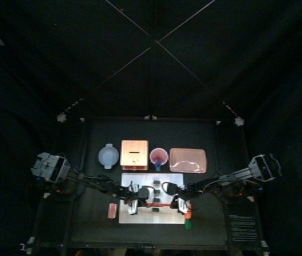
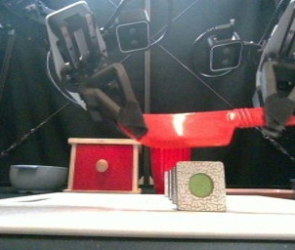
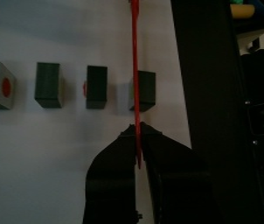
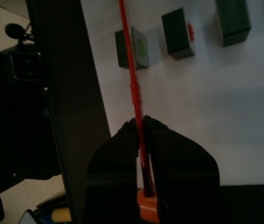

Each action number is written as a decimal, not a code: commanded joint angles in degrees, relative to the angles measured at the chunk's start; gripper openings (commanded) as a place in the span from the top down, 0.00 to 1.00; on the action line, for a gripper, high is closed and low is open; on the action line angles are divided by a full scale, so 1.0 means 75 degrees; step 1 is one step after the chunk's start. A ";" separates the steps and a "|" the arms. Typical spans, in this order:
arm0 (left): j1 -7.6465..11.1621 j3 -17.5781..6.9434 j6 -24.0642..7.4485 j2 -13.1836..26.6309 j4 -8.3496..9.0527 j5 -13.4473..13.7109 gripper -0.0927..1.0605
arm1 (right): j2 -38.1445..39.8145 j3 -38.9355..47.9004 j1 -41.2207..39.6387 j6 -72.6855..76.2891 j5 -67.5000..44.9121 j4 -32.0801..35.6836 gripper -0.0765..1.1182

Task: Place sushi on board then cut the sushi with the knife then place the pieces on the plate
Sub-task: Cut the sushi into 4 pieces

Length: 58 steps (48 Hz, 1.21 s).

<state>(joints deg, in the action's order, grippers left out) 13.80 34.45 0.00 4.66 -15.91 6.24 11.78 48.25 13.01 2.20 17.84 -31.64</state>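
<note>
Your left gripper [image 2: 127, 124] and right gripper [image 2: 280, 117] each pinch one end of the red knife [image 2: 196, 125], held level above the board [image 2: 111, 217]. Four sushi pieces [image 2: 200, 186] sit in a row on the board.

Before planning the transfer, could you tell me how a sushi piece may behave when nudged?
The sushi piece sits on a broad, flat base, so it may slide if nudged. Its flat, blocky faces suggest it is stiff and won't roll.
</note>
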 commanded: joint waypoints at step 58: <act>-0.1418 -0.0328 -0.0035 -0.0410 0.1371 -0.1324 0.27 | 0.5074 0.2520 -0.1559 0.2051 0.2789 0.1605 0.60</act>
